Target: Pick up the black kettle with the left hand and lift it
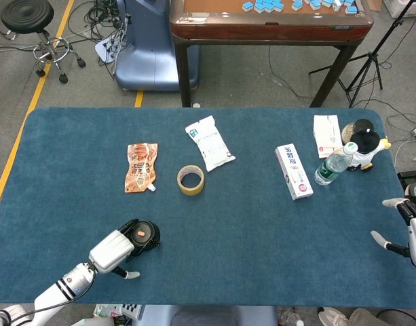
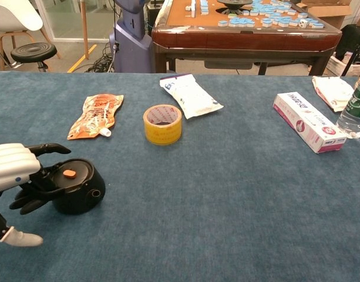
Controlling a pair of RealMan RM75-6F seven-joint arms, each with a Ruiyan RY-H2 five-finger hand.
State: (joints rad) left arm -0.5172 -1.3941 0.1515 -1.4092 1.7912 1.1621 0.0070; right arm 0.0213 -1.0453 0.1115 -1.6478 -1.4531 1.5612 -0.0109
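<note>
left hand dark fingers curled round black kettle, near-left of blue table, orange knob up; right hand at right edge, fingers spread, holding nothing; yellow tape roll well beyond kettle

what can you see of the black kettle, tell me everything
The black kettle is small, round and squat, with a glossy dark body, a flat lid carrying an orange knob and a short round spout opening facing right in the chest view. It stands upright on the blue table cover near the front left corner. The left hand wraps black fingers around its handle side.
</note>
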